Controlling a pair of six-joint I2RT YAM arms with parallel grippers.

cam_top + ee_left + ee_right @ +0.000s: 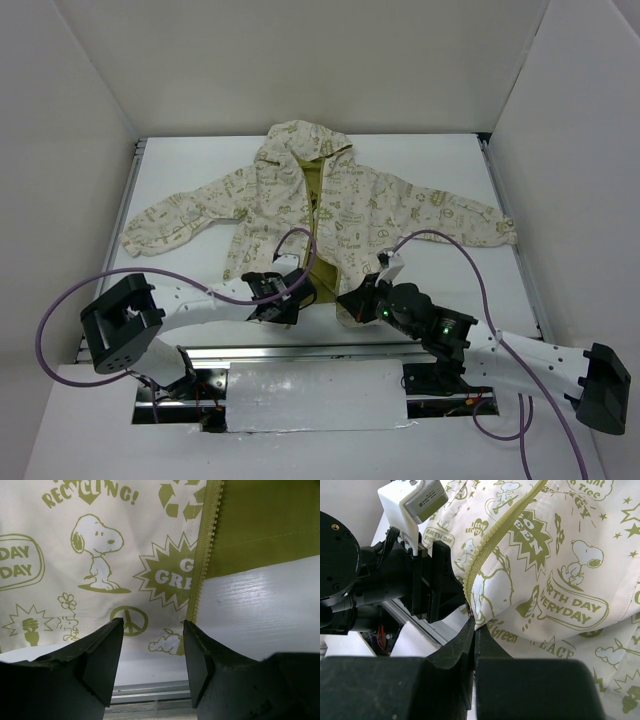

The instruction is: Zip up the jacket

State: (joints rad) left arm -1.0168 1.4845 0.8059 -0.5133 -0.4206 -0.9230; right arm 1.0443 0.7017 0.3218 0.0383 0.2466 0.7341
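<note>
Jacket (330, 200) is seen spread flat on the white bench (440, 160), hood (300, 140) at the far side, front unzipped, olive lining (313, 185) exposed. Left fingers (288, 292) are held wide apart at the hem beside the zipper strip (205, 545), with nothing gripped. Right fingers (471, 630) are pressed together, the opposite hem corner pinched between them.

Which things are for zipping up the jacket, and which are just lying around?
For the job: jacket, zipper strip, left gripper with jaws open, right gripper with jaws shut on the jacket's hem.
Just there: table, purple cables, silvery sheet.
</note>
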